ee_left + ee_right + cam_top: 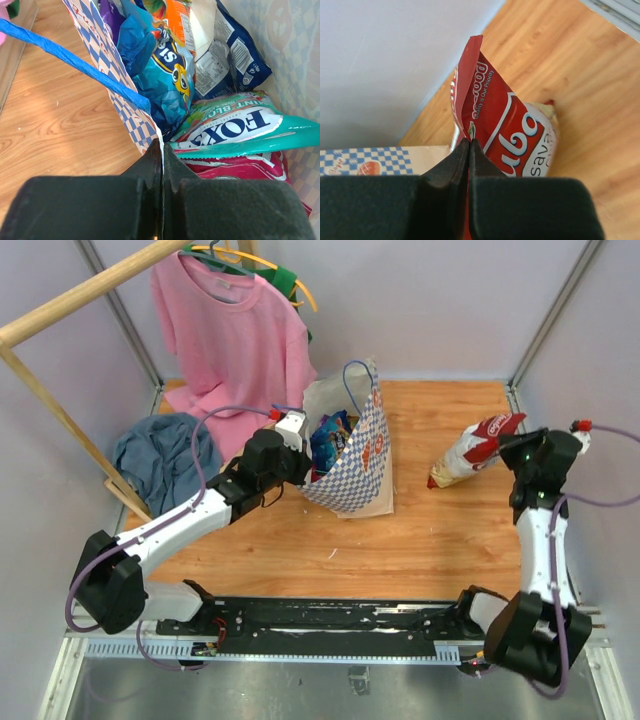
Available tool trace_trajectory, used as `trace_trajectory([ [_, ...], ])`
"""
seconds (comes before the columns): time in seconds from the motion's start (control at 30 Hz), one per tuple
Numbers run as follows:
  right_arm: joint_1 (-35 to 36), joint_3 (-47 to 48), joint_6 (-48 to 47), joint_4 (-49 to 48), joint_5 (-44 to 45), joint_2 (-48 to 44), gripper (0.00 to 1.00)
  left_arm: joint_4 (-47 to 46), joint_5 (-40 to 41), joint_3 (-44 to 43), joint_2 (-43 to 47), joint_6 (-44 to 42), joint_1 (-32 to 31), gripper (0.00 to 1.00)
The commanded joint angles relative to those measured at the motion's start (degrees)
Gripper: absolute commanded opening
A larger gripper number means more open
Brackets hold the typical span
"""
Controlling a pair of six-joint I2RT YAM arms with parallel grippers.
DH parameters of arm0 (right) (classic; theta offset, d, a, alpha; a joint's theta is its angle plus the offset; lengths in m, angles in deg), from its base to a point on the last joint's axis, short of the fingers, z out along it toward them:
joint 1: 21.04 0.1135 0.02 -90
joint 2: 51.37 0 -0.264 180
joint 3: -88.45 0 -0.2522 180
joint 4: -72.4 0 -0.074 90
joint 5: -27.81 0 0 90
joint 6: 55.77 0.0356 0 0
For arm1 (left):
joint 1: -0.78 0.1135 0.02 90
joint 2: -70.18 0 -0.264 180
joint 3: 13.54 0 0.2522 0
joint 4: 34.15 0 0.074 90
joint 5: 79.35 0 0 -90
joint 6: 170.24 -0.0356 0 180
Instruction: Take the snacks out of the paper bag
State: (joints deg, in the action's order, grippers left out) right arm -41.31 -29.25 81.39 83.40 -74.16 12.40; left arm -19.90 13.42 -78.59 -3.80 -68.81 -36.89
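Note:
The checkered paper bag (362, 455) stands mid-table, mouth open toward the left. My left gripper (300, 455) is shut on the bag's near edge (145, 125), pinching the paper wall. Inside I see several snacks: a blue packet (165, 75), a dark blue packet (235, 55), a teal "FOX'S" packet (240, 127) and a red packet (240, 167). My right gripper (515, 445) is shut on the top edge of the red-white chips bag (472, 448), which is out of the paper bag at the right, its lower end near the wood. The chips bag is in the middle of the right wrist view (505, 125).
A pink T-shirt (235, 335) hangs from a wooden rack (70, 310) at the back left. A blue-grey cloth (165, 455) lies at the left. The bag's blue cord handle (70, 60) crosses the left wrist view. Walls close in at the right and back.

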Motion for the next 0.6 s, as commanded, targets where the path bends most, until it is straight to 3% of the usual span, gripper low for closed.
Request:
trace_trajectory([
  [0.0, 0.23, -11.88, 1.61, 2.56, 3.19, -11.21, 0.01, -1.65, -3.30, 0.83, 1.55, 0.14, -0.07, 0.01],
  [0.17, 0.23, -22.09, 8.17, 13.60, 3.01, -24.98, 0.01, -1.61, -3.10, 1.10, 1.51, -0.09, -0.06, 0.01],
  [0.3, 0.23, -26.66, 11.72, 19.56, 8.25, -31.86, 0.02, -2.42, -4.03, 0.98, 0.77, 0.47, -0.09, 0.01],
  [0.43, 0.23, -27.62, 13.67, 20.41, 14.24, -29.88, 0.06, -2.45, -5.06, 0.71, 0.12, 1.01, -0.06, 0.00],
  [0.57, 0.21, -26.81, 16.12, 14.93, 14.73, -21.08, 0.06, -2.05, -4.77, 0.88, 0.23, 0.82, -0.05, 0.00],
])
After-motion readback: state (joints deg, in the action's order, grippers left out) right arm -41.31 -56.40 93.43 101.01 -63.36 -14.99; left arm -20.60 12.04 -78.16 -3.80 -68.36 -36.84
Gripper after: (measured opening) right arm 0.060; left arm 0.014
